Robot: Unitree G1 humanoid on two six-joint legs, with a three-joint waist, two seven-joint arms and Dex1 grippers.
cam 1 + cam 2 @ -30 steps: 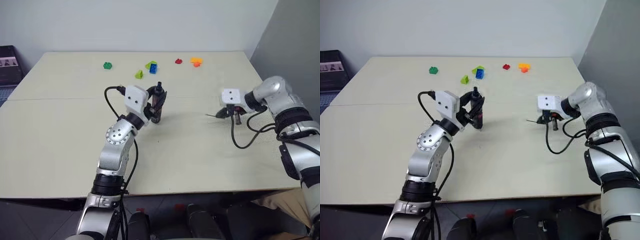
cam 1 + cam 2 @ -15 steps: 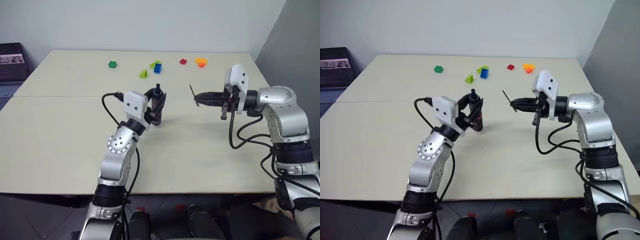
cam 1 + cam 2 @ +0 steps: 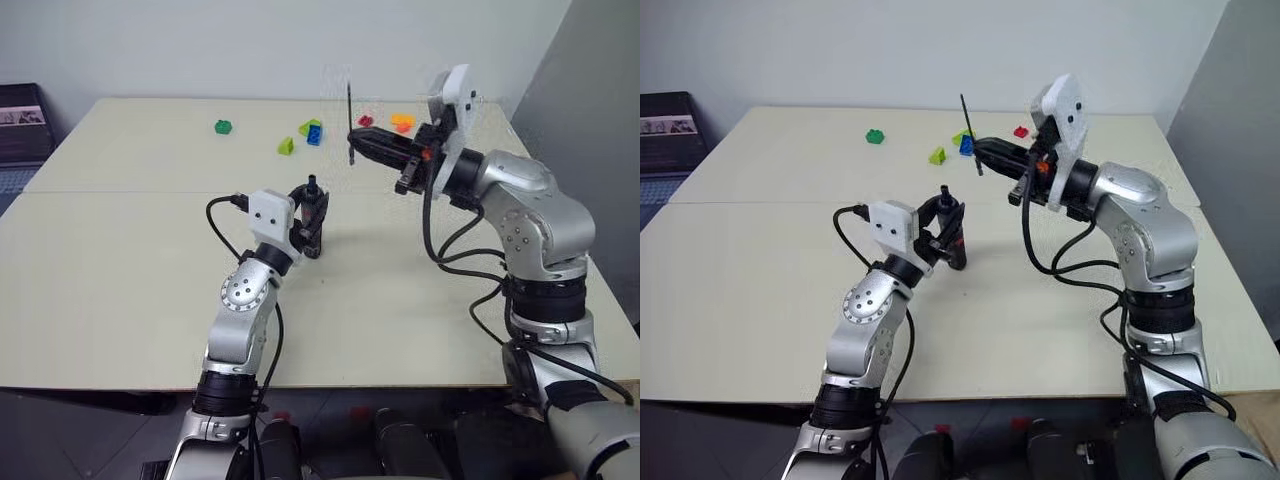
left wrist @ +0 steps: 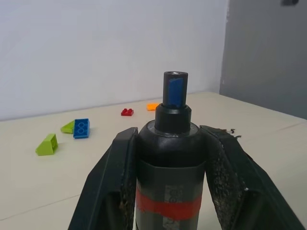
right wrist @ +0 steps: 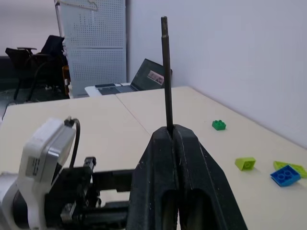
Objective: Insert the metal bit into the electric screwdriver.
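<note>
Right wrist view: right gripper clamps thin dark upright metal bit.

My table is pale beige. The screwdriver is black with a red band and a blue patch at its tip. The bit is dark grey. The toy bricks are green, lime, blue, red and orange.
</note>
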